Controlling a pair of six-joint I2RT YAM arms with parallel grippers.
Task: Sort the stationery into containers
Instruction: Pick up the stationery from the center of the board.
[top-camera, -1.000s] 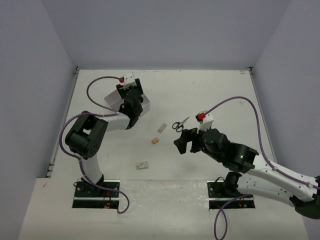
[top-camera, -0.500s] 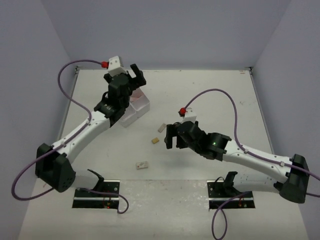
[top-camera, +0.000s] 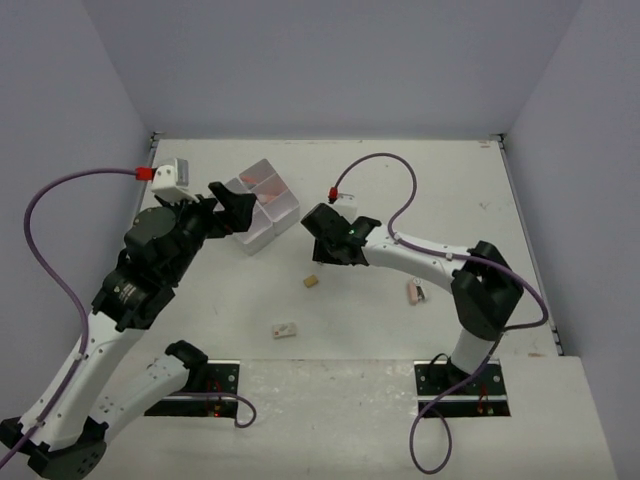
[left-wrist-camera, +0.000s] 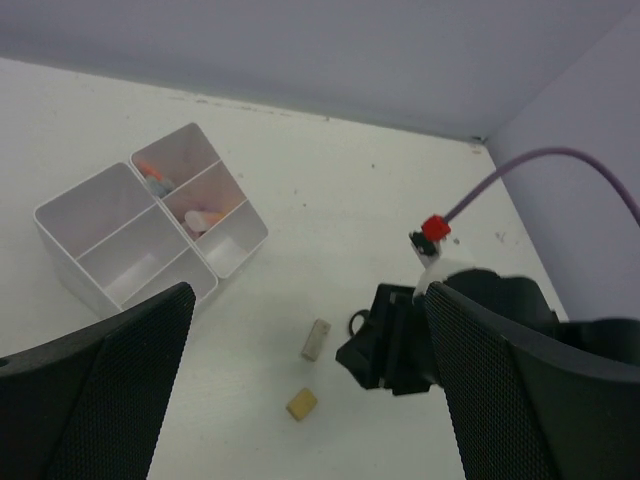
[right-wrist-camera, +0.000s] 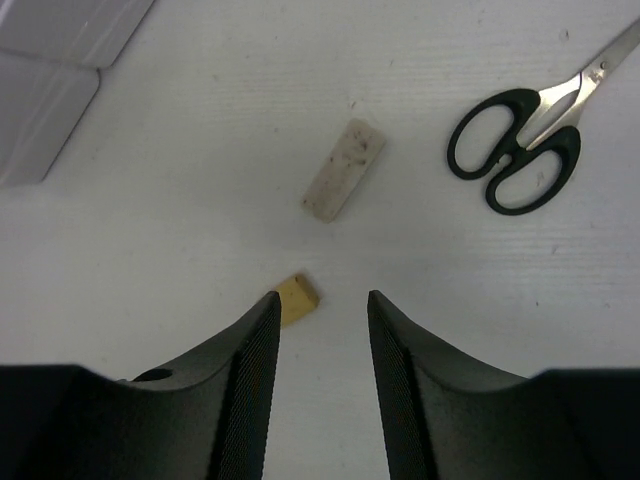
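The containers (top-camera: 262, 200) (left-wrist-camera: 95, 245) form a white 2x3 block; two bins hold orange and pink highlighters (left-wrist-camera: 200, 217). My left gripper (top-camera: 226, 205) (left-wrist-camera: 307, 300) hovers open and empty just left of the block. My right gripper (top-camera: 323, 236) (right-wrist-camera: 322, 298) hangs low over the table with its jaws part-way apart and nothing between them. A small yellow-beige eraser (right-wrist-camera: 297, 298) (top-camera: 311, 282) lies by its left fingertip. Beyond it lie a longer pale eraser (right-wrist-camera: 344, 183) (left-wrist-camera: 316, 339) and black-handled scissors (right-wrist-camera: 515, 150). The right arm hides both in the top view.
A white eraser (top-camera: 285, 329) lies toward the near edge. A small pink and white piece (top-camera: 413, 292) lies beside the right arm's forearm. Purple cables loop over both arms. Grey walls close the table on three sides.
My left arm has drawn back from over the bins to their left side, jaws wide. My right arm has reached left over the erasers, and its jaws have narrowed.
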